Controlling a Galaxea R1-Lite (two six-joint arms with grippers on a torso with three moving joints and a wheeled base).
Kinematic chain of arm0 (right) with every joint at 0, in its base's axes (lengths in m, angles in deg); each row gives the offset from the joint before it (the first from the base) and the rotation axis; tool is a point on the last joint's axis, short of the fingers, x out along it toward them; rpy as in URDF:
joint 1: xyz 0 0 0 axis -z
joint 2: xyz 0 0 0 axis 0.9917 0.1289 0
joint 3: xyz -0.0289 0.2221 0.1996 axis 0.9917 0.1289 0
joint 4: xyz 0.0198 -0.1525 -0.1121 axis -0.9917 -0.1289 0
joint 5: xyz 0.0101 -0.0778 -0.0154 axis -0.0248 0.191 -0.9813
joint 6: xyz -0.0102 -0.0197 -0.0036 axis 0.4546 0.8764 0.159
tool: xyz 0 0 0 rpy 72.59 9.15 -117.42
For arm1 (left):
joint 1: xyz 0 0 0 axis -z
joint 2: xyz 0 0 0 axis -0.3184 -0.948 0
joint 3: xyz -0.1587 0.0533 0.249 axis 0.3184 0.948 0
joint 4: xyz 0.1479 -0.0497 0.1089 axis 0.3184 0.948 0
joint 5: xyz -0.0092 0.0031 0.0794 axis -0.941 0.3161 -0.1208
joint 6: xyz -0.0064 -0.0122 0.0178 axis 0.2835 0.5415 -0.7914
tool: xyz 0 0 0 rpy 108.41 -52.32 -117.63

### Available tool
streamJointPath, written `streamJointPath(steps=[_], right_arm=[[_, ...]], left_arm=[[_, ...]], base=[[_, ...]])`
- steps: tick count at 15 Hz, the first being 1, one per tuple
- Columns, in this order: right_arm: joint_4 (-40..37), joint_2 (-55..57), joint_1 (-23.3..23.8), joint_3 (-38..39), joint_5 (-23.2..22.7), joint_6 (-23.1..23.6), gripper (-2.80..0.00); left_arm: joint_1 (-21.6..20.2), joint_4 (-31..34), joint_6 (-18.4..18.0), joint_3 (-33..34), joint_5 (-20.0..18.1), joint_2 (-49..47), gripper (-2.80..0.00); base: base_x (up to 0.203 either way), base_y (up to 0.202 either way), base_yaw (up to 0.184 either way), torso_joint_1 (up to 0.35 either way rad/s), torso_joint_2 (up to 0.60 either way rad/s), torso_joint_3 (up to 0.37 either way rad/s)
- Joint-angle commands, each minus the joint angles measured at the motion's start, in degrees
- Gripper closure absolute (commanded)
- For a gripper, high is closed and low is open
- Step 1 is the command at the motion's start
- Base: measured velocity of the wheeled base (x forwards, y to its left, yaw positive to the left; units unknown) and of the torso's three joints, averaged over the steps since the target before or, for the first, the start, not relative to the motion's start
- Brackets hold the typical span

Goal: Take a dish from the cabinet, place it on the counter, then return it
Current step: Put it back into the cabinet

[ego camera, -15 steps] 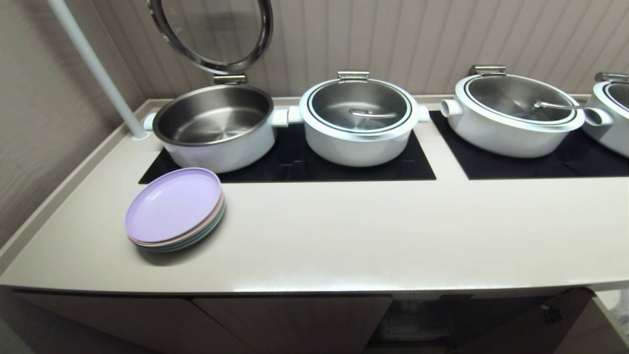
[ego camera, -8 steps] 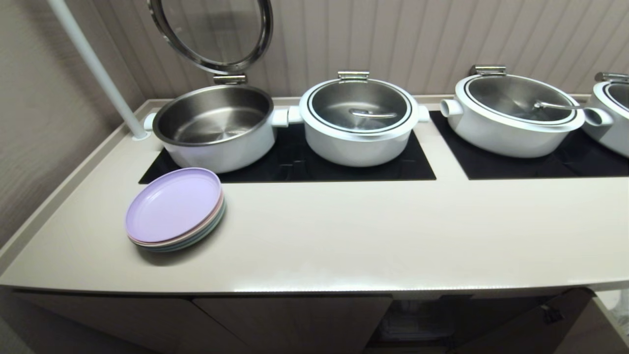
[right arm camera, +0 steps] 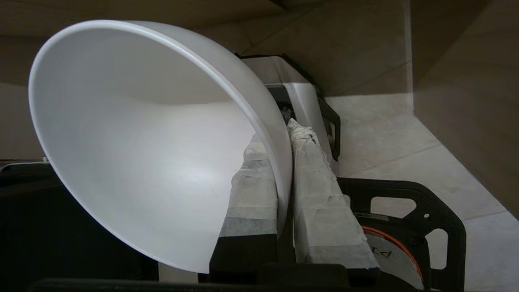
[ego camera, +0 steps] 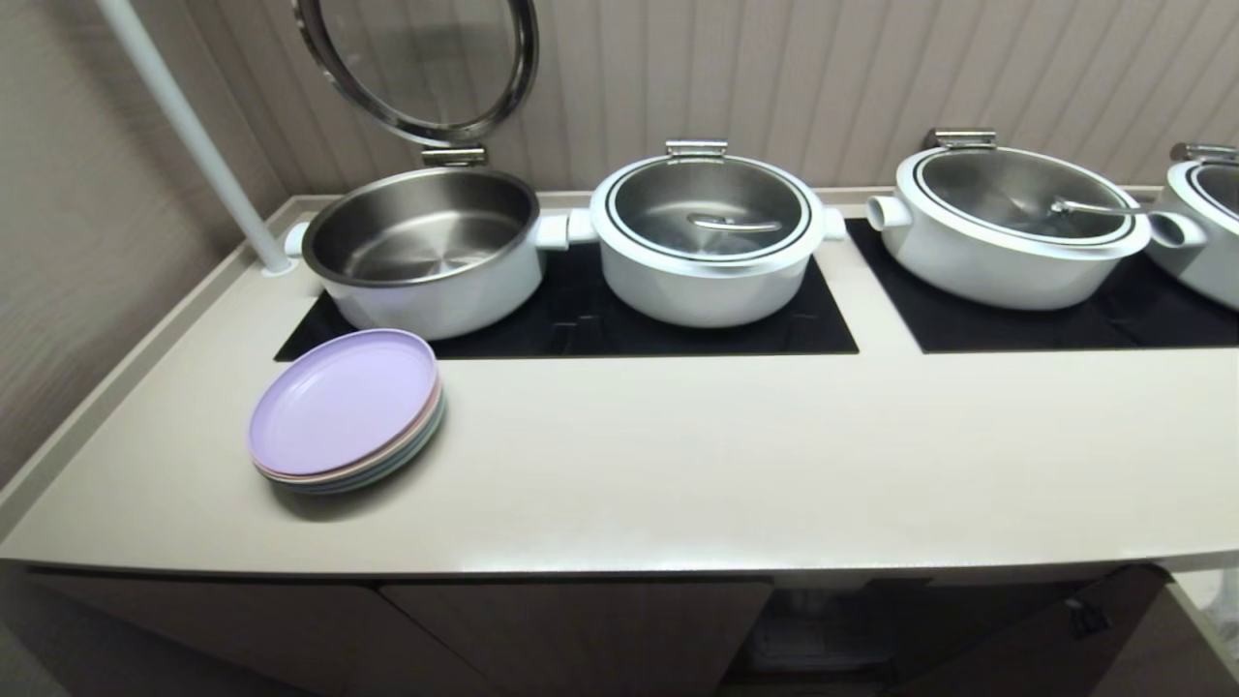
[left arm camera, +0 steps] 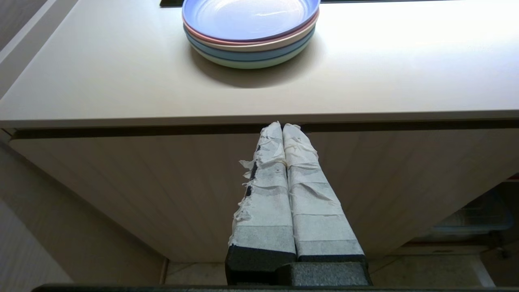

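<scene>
Right gripper (right arm camera: 284, 170): tape-wrapped fingers nearly together, pinching the wall of the small round plain white ceramic bowl (right arm camera: 150, 146) at its rim, one finger inside the hollow, one against the outer wall. The bowl is carried on edge, mouth turned sideways rather than up, most of its body lying to one side of the jaws. Behind it, pale floor and beige panels; part of the robot's black frame below. This hand sits low and appears nowhere in the head view.

Left gripper (left arm camera: 284, 134): taped fingers pressed together, holding nothing, parked in front of the low cabinet with beige doors (left arm camera: 162, 182), tips just under the edge of the long smooth beige countertop (left arm camera: 101, 73).

On the countertop (ego camera: 726, 455): a stack of pastel flat plates, purple on top (ego camera: 344, 407), toward the left front; white-bodied steel pots (ego camera: 707, 232) on the black glass panels at the back. The middle and right front is bare.

Judgement: the bowl is out of the cabinet and not yet on the counter. The key relation is vertical: bowl and right hand are below the counter edge and must rise above it. The bowl also needs turning until its foot points down before release. The right arm has the job; the left is nearer the plates and should keep out.
</scene>
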Motion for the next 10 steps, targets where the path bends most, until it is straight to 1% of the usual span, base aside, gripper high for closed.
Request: streamJointPath(steps=[1,5,8,10], right_arm=[[0.2,0.1,0.0,0.1,-0.2,-0.1,0.00],[0.2,0.1,0.1,0.1,-0.2,-0.2,0.00],[0.2,0.1,0.3,0.0,-1.0,-0.5,0.00],[0.2,0.1,0.4,-0.1,-2.3,-0.4,0.00]], left_arm=[[0.0,0.0,0.0,0.0,0.0,0.0,0.00],[0.0,0.0,0.0,0.0,0.0,0.0,0.00],[0.0,0.0,0.0,0.0,0.0,0.0,0.00],[0.0,0.0,0.0,0.0,0.0,0.0,0.00]], base=[[0.000,0.000,0.000,-0.085,0.16,0.076],[0.000,0.000,0.000,-0.059,0.14,0.068],[0.000,0.000,0.000,-0.080,0.17,0.092],[0.000,0.000,0.000,-0.100,0.22,0.107]])
